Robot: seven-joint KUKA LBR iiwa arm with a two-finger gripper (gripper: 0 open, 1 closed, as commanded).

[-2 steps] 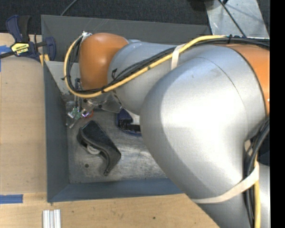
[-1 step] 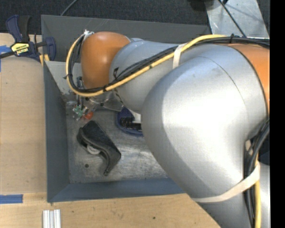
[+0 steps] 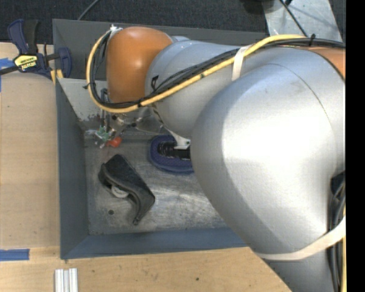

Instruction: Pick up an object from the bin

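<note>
**Claw low over a small red-and-green thing, grip state hidden**

The claw (image 3: 112,129) hangs under the arm's orange cover (image 3: 132,61), just above the black curved piece (image 3: 128,187) as the camera view shows it. Whether it is wide or narrow I cannot tell, because the cover and the wrist hide most of it.

Directly beneath it, between the claw and the black curved piece, lies a small red-and-green thing (image 3: 108,140) on the floor of the bin (image 3: 70,181). It is too small to name its kind. Nothing can be seen held in the claw.

Right of the black curved piece and slightly above it sits a blue disc (image 3: 165,162) with something dark in its middle, partly under the arm.

Judging by its look, the small red-and-green thing is very light and probably hard plastic. Weight is no worry, but it could skate or flip away if nudged from one side. It sits low, so I would close on it across its narrowest part, squarely from above and almost down to the floor.

The black curved piece looks stiffer and heavier, possibly rubbery. If it were the target, the thick upper end beside its pale round spot would be the surest place to hold, since the thin hooked tail would likely swing.
</note>
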